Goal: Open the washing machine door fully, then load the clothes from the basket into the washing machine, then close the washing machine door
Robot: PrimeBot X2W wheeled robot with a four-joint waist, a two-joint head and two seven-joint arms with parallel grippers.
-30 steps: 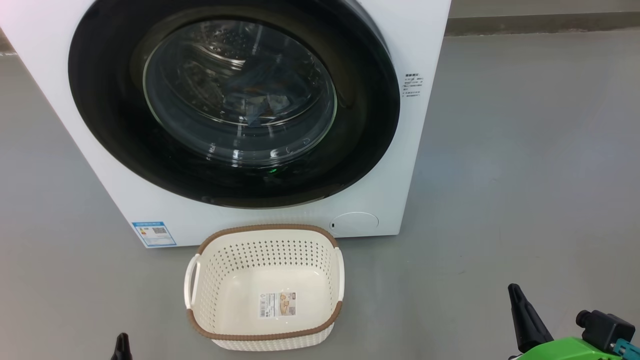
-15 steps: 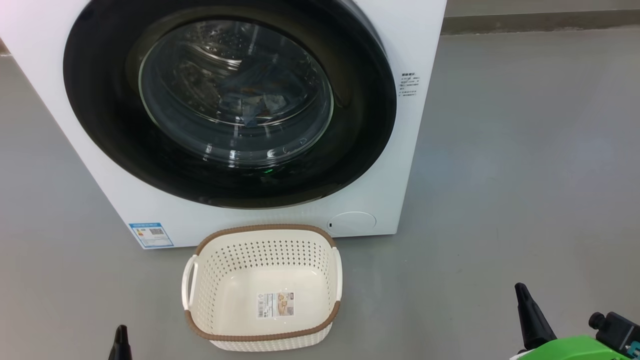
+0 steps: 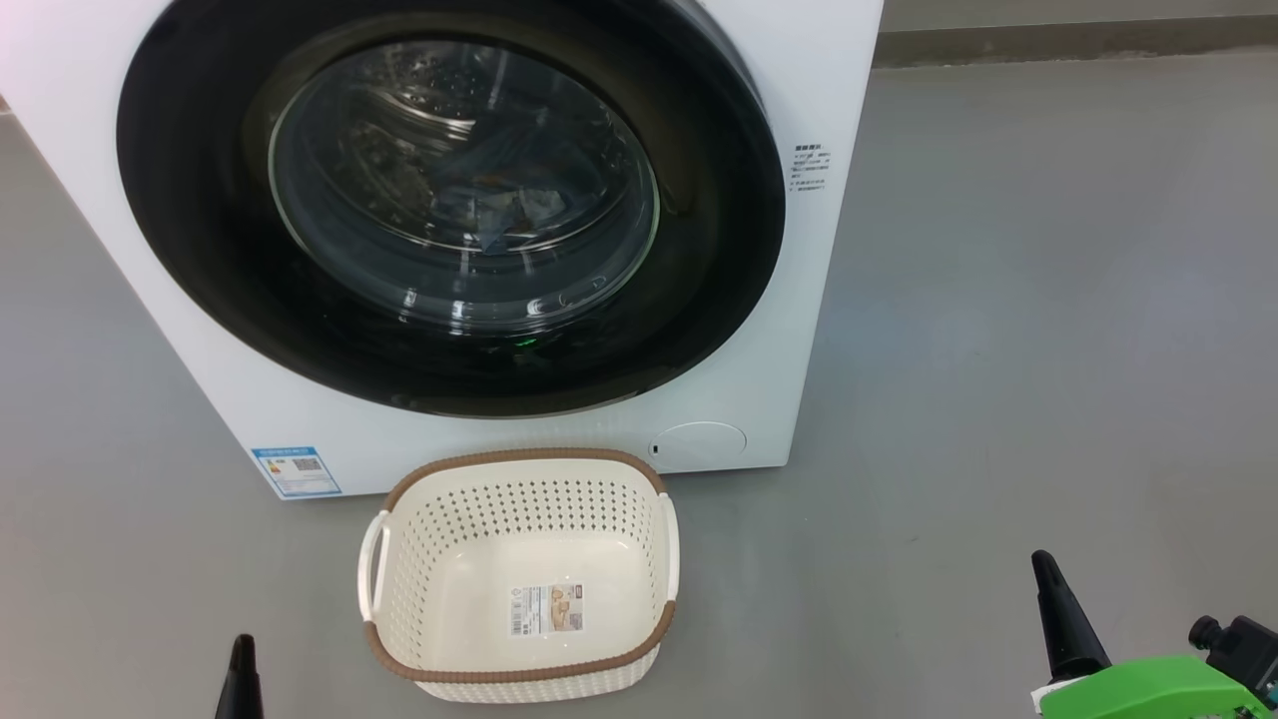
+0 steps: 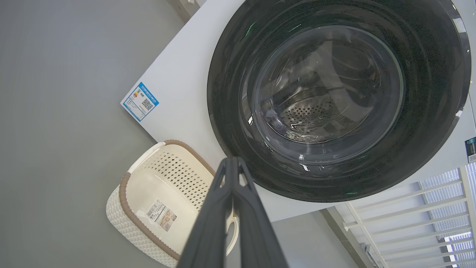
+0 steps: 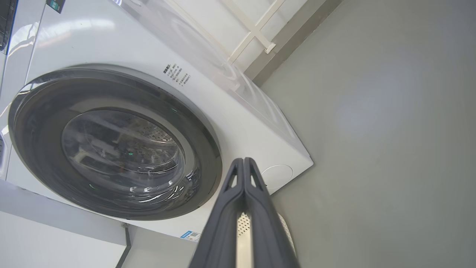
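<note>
Left claw (image 4: 233,163): fingers pressed together, nothing between them; hanging above the floor (image 3: 1048,300), to the near left of the basket (image 3: 519,509) and apart from it, aimed at the lower rim of the door (image 3: 200,250).
Right claw (image 5: 243,163): pressed together as well, holding nothing; well off to the basket's right, over bare floor.
Basket: upright on the floor, just in front of the washer (image 3: 829,80), below the door's bottom edge; sticker (image 3: 547,609) flat on its bottom.
Door: shut flush against the washer front; black ring around clear glass.
Clothes (image 3: 499,205): dim bluish fabric with a tan patch, behind the door glass, inside the drum.
Washer: white, standing on the grey floor; blue label (image 3: 295,471) at its lower left front corner, round flap (image 3: 699,441) at the lower right.
</note>
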